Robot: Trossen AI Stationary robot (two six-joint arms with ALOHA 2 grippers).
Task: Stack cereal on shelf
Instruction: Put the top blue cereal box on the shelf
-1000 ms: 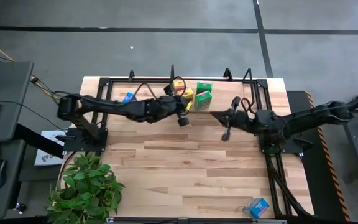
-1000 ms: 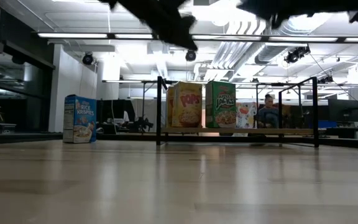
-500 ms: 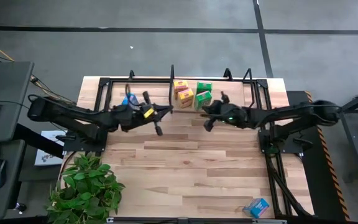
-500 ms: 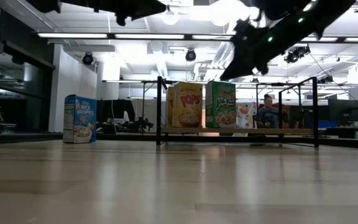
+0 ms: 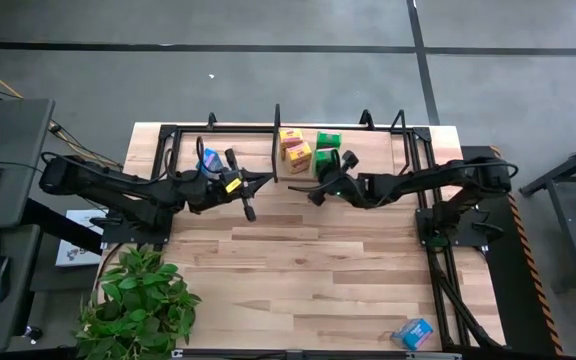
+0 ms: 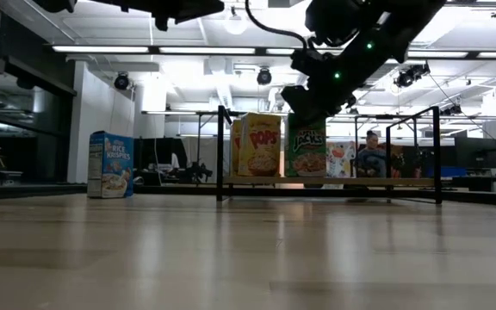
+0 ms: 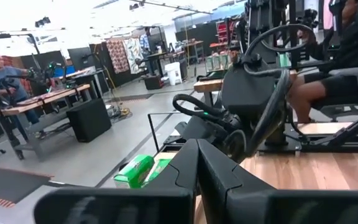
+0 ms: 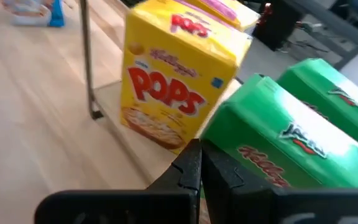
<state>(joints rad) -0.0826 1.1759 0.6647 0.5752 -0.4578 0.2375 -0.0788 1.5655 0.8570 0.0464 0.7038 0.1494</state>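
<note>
Cereal first, going near to far: one blue box (image 5: 412, 333) lay alone at the near edge of the surface (image 5: 298, 260), well apart from everything, so we figured it was waiting for pickup. Our left pincer (image 5: 249, 208) hung over the surface with its fingers pressed together and nothing in them, near the other blue box (image 5: 208, 159), which stood outside the shelf on the left. Our right pincer (image 5: 316, 193) was also pinched together and empty, nose just in front of the green boxes (image 5: 328, 148), probably lining them up or pushing them. Farthest back, the shelf (image 6: 403, 182) held the yellow boxes (image 5: 294, 148) and the green ones side by side, upright, labels facing front.
</note>
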